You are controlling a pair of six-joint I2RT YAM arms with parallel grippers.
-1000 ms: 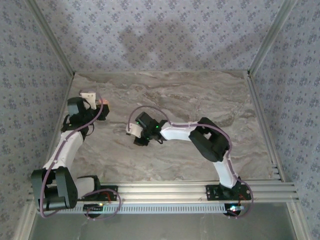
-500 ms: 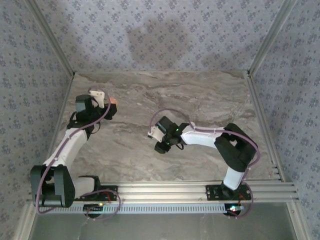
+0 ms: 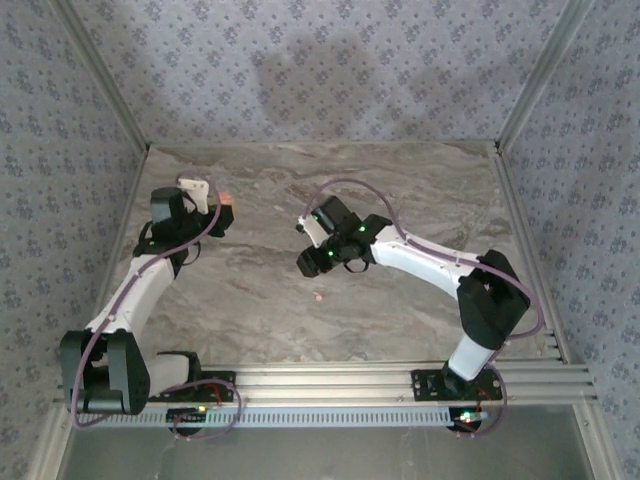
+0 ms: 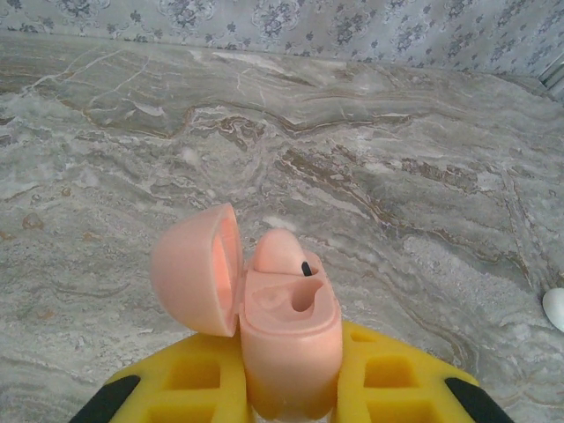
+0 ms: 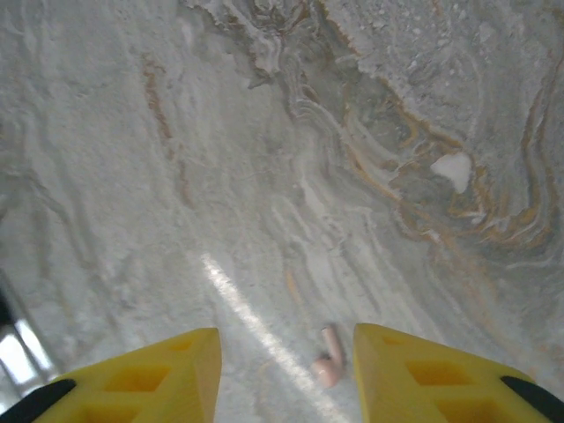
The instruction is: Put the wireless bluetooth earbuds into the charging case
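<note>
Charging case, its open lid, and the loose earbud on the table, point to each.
charging case [image 4: 291, 345], left wrist view, front of its body.
lid [image 4: 192, 269], left wrist view, outer shell.
earbud [image 5: 326, 367], right wrist view, rounded end.

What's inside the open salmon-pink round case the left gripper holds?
The salmon-pink round charging case, lid swung open, shows one pink earbud seated at its far side. The nearer socket looks empty, though its bottom is lost in shadow.

No legible text, labels, numbers anywhere (views perhaps too coarse).
</note>
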